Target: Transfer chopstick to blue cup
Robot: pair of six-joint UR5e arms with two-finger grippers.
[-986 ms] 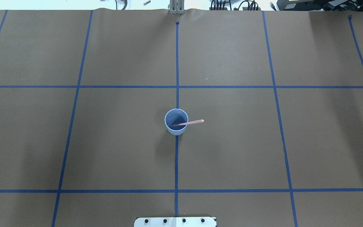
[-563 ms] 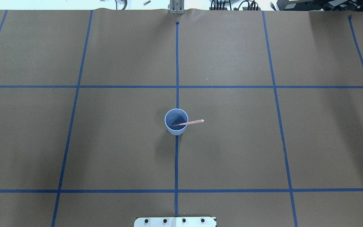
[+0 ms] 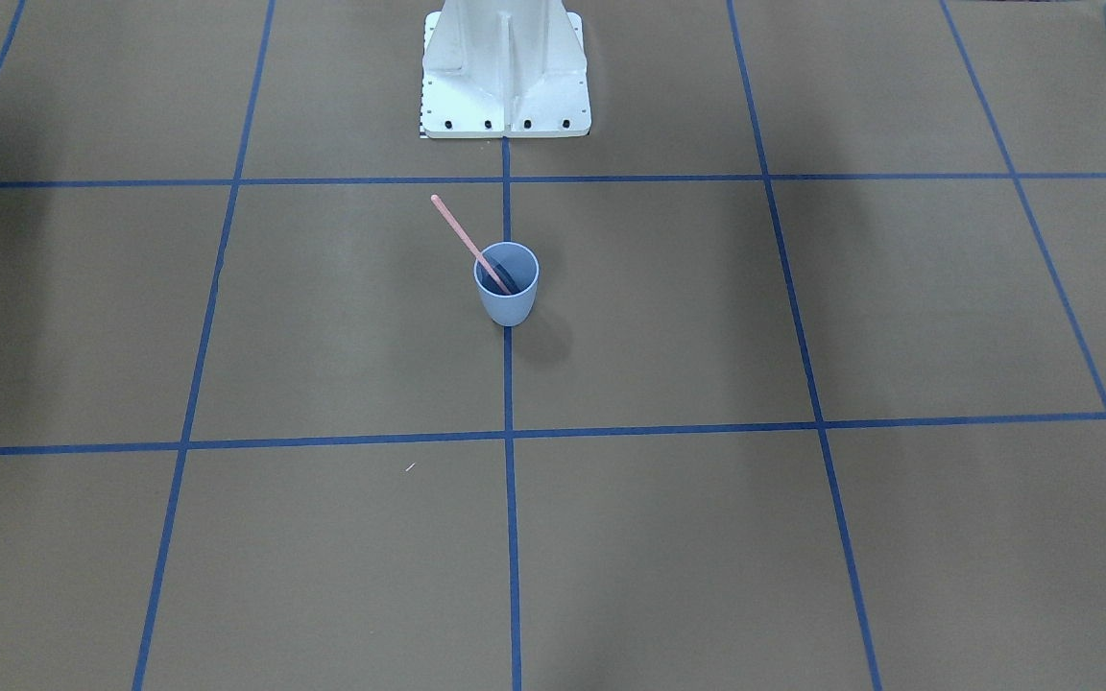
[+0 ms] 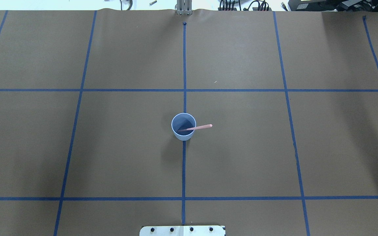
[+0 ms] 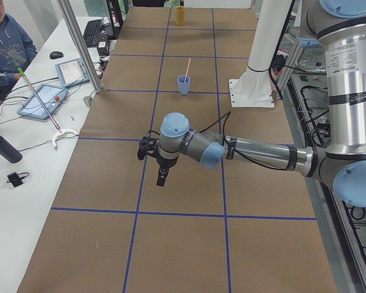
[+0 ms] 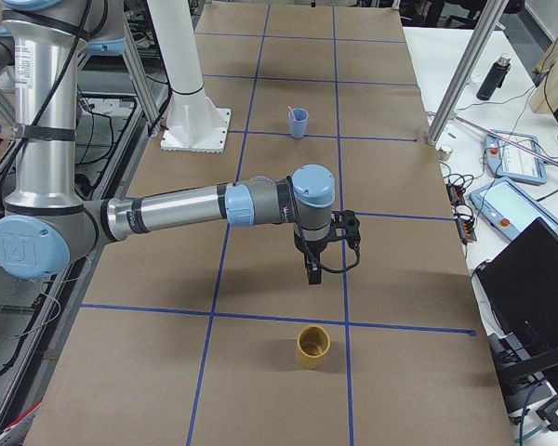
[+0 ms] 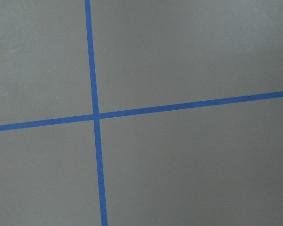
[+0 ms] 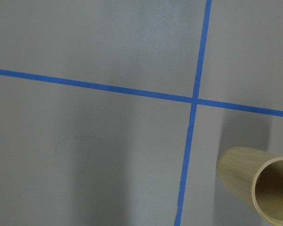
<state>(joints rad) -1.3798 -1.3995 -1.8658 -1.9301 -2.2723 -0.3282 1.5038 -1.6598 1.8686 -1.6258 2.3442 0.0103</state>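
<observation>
The blue cup stands upright on the centre tape line, also in the front view and both side views. The pale pink chopstick stands in it, leaning over the rim toward the robot's right. My left gripper hangs above the paper far to the cup's left. My right gripper hangs far to the cup's right. Each shows clearly only in a side view, but both are open. The left wrist view shows only paper and tape.
A tan bamboo cup stands at the table's right end, near my right gripper, and shows in the right wrist view. The white robot base is behind the blue cup. An operator sits at a side desk.
</observation>
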